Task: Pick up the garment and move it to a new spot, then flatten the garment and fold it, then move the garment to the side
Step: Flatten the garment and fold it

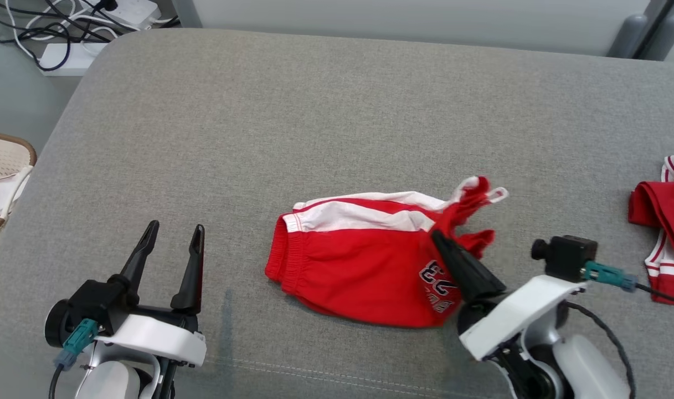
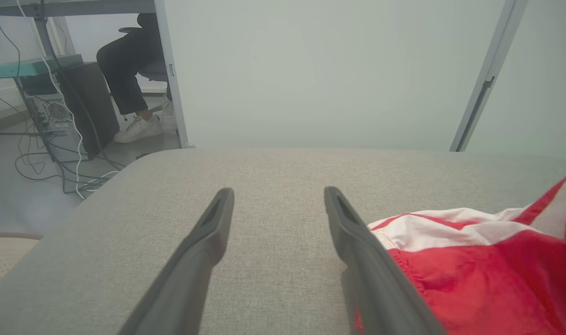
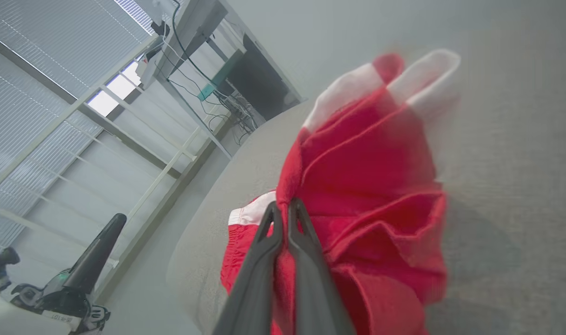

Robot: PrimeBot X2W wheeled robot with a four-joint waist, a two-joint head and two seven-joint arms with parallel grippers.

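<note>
My right pincer (image 1: pixel 440 239) is pinching, fingers pressed together, the bunched right end of the red and white garment (image 1: pixel 359 260), which is lying crumpled near the middle of the grey fabric surface (image 1: pixel 314 111), its elastic waistband pointing left and its printed number sitting just beside my fingers. My left pincer (image 1: pixel 174 233) is hanging with its fingers spread and nothing between them, just left of the garment, toward the near edge. Further out, another red and white piece of clothing (image 1: pixel 660 216) is lying at the right edge of the surface, and a woven basket (image 1: pixel 10 149) is standing off the surface at the left.
</note>
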